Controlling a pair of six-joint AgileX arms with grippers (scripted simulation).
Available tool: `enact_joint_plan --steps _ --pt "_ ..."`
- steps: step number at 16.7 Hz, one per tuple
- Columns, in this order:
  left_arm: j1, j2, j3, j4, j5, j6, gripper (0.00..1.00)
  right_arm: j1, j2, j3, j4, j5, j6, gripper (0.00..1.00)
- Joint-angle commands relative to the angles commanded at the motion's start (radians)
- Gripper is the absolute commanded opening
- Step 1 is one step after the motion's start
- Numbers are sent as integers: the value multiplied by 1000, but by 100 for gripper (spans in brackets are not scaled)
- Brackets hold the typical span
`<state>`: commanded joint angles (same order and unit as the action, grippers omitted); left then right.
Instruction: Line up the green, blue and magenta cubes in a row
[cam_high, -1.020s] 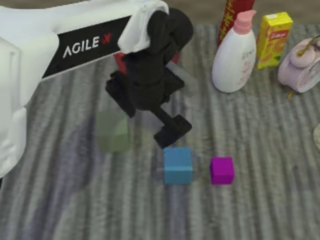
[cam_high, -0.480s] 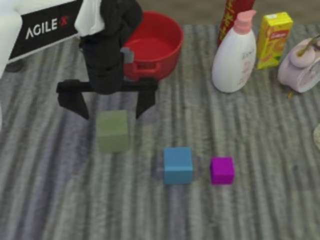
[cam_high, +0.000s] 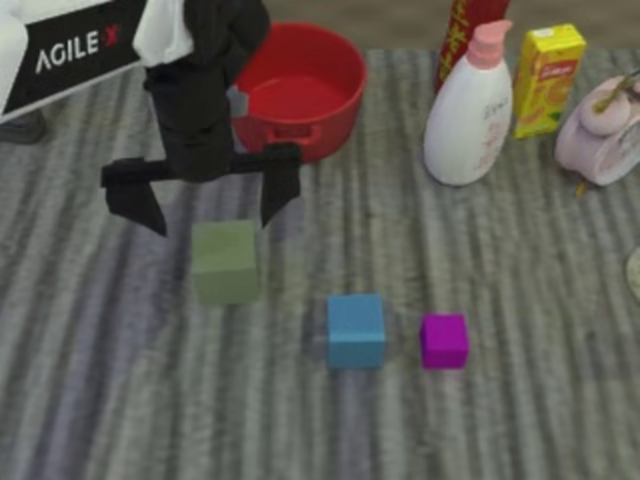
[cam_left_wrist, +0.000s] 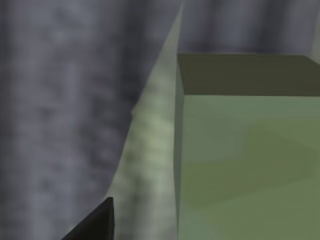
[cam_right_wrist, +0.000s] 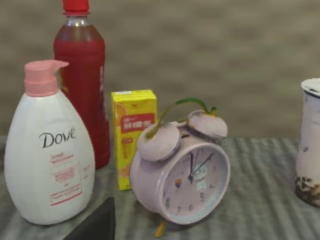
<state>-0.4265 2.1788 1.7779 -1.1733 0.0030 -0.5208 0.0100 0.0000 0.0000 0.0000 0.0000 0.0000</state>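
Observation:
The sage-green cube (cam_high: 227, 262) sits left of centre on the striped cloth. It fills much of the left wrist view as the green cube (cam_left_wrist: 245, 160). My left gripper (cam_high: 205, 200) hovers open just behind this cube, its two black fingers spread wider than the cube; one fingertip (cam_left_wrist: 95, 225) shows beside it. The blue cube (cam_high: 356, 330) and the magenta cube (cam_high: 444, 341) lie side by side to the right, nearer the front edge than the green one. My right arm is outside the top view; one of its fingertips (cam_right_wrist: 97, 225) shows at the wrist view's edge.
A red bowl (cam_high: 300, 90) stands right behind my left gripper. At the back right are a white pump bottle (cam_high: 468, 110), a red bottle (cam_high: 465, 30), a yellow juice box (cam_high: 548, 78) and a pink alarm clock (cam_high: 605, 125). A cup (cam_right_wrist: 310, 140) stands beside the clock.
My left arm swung from above the blue cube to the left and back, ending open behind the green cube. The cubes have not moved.

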Motion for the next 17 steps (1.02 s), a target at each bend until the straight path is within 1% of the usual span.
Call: enact_joint_plan --steps 3,10,15,17 --pt "3 12 -25 40 0 -2 100 0 0 0 0 0 0 100" --pt "6 100 -178 283 1 1 100 0 0 0 0 0 0 100" --pt "7 107 -190 301 1 1 100 0 0 0 0 0 0 100" --pt "7 107 -190 301 1 1 85 0 0 0 0 0 0 100"
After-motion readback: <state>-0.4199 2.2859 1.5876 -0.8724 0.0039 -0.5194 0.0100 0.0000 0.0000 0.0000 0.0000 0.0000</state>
